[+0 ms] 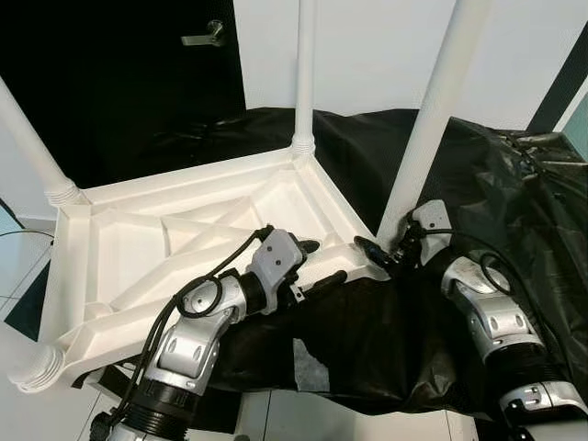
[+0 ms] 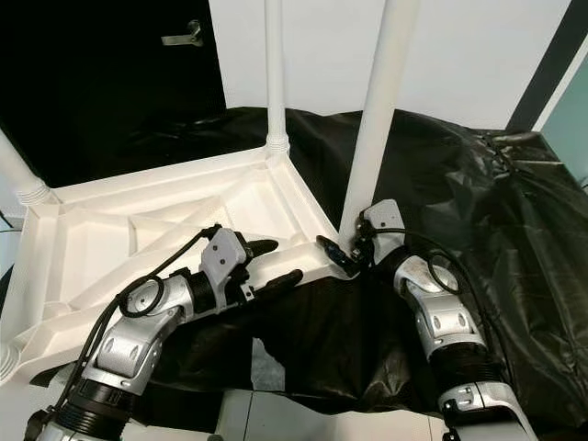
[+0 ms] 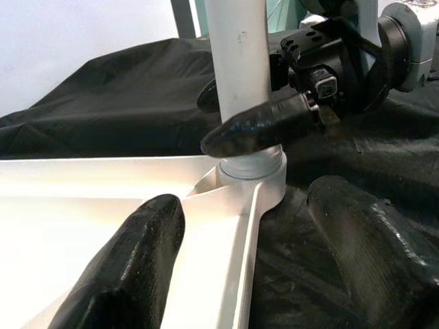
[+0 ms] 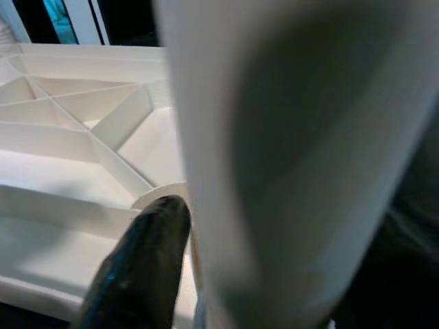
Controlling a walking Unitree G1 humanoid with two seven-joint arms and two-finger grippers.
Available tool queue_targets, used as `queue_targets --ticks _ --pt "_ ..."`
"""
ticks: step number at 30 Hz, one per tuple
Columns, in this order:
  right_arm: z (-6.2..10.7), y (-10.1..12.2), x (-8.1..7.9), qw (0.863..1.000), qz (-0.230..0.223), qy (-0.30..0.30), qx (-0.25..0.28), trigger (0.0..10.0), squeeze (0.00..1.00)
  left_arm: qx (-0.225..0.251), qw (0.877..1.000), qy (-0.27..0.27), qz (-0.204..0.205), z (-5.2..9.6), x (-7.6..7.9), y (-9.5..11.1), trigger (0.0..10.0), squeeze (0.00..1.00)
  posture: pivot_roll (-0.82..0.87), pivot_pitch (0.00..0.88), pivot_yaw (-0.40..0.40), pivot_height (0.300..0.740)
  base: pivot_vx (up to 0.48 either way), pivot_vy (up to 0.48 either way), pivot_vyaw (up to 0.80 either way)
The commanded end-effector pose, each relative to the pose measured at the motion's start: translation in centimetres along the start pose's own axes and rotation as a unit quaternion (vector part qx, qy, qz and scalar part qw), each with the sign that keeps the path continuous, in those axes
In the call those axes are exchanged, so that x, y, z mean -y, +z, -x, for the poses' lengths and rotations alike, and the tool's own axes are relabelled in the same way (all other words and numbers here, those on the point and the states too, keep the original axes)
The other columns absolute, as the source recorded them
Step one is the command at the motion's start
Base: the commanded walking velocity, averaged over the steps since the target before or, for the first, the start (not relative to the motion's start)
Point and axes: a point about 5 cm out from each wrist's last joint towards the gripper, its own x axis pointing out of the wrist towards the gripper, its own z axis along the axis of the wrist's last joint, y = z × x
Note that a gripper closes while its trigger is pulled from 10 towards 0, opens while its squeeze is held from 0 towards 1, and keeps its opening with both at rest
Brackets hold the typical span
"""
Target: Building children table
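A white children's table (image 1: 138, 248) lies upside down on a black sheet, its ribbed underside facing up. Its white legs stand up from the corners. My right gripper (image 1: 386, 253) is at the foot of the near right leg (image 1: 432, 119) and is open around it, one black finger (image 3: 260, 127) across the front and the other behind. In the right wrist view the leg (image 4: 288, 157) looms close beside one finger (image 4: 140, 267). My left gripper (image 1: 323, 262) is open, its fingers (image 3: 130, 267) straddling the table's front rim just left of that corner.
The black sheet (image 1: 514, 202) covers the low surface under the table and spreads to the right. A dark door with a handle (image 1: 204, 37) and a white wall stand behind. Tiled floor (image 1: 18, 257) shows at the left.
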Motion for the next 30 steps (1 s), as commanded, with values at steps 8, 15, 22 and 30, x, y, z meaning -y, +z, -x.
queue_targets --ticks 8,15,22,30 --pt "0.2 -1.5 -0.2 0.993 -0.020 -0.111 -0.033 0.0 0.00 0.000 1.000 0.022 -0.001 -0.2 -0.2 -0.1 10.0 0.00 0.07 0.000 -0.016 0.740 0.000 0.000 0.00" --pt "0.3 -2.3 -1.3 0.968 -0.064 -0.237 -0.049 0.0 0.00 0.002 1.000 0.019 -0.001 -0.2 0.0 -0.1 10.0 0.00 0.06 0.000 -0.019 0.740 0.000 0.000 0.00" --pt "0.1 -2.4 -2.8 0.932 -0.085 -0.349 -0.056 0.0 0.00 0.002 1.000 0.018 -0.001 -0.1 -0.1 -0.1 10.0 0.00 0.07 0.000 -0.020 0.740 0.000 0.000 0.00" --pt "0.0 -1.9 -3.3 0.927 -0.097 -0.359 -0.046 10.0 0.00 0.002 1.000 0.016 -0.002 -0.2 0.0 0.0 10.0 0.00 0.06 0.000 -0.019 0.740 0.000 0.000 0.00"
